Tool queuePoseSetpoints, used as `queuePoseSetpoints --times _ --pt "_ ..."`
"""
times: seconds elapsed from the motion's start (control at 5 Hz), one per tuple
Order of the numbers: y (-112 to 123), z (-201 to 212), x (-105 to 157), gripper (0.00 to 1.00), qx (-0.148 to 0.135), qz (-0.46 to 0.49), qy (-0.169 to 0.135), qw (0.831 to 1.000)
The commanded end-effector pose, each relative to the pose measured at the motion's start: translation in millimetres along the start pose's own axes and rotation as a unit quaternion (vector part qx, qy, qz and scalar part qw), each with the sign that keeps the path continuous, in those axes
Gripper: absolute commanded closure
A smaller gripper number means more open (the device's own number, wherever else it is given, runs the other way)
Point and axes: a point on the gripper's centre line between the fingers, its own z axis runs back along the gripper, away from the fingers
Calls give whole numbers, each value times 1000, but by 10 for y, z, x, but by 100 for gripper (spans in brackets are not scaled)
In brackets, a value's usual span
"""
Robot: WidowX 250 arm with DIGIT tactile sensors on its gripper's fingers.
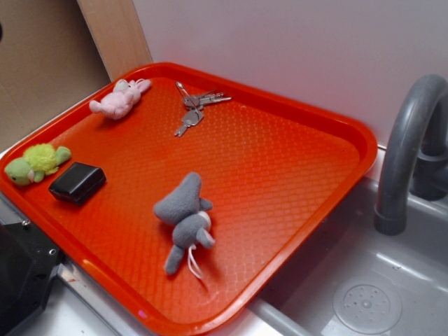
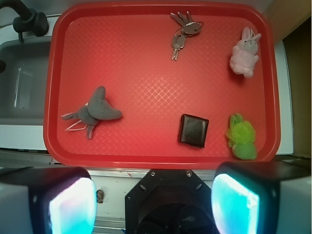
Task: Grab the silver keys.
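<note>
The silver keys (image 1: 194, 107) lie splayed on a ring at the far side of the red tray (image 1: 294, 161), next to a pink plush rabbit (image 1: 120, 99). In the wrist view the keys (image 2: 181, 32) are at the tray's (image 2: 146, 73) top edge, far from my gripper (image 2: 155, 202). The gripper is open and empty, its two pads wide apart, held high over the near edge of the tray. In the exterior view only a dark part of the arm (image 1: 21, 273) shows at the bottom left.
On the tray are a grey plush elephant (image 1: 185, 218), a black box (image 1: 77, 182) and a green plush turtle (image 1: 35, 163). A grey sink (image 1: 364, 294) with a tap (image 1: 409, 147) lies to the right. A wall stands behind.
</note>
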Motion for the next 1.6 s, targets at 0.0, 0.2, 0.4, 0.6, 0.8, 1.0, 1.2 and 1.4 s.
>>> queuePoseSetpoints --times 0.0,0.2,0.4,0.6,0.8,1.0,1.2,1.4 --pt "0 0 0 0 0 0 0 1000" --pt "238 -419 454 0 13 125 20 992" --pt "351 -681 849 0 -18 252 36 967" --pt "515 -1068 1258 0 -54 373 31 926" --pt "605 -1311 1714 0 -85 429 -3 899" --pt "613 -1389 1843 0 -72 425 -38 902" --pt "641 -1358 1830 0 -54 421 -48 904" --pt "734 -1411 1741 0 -28 417 -24 908"
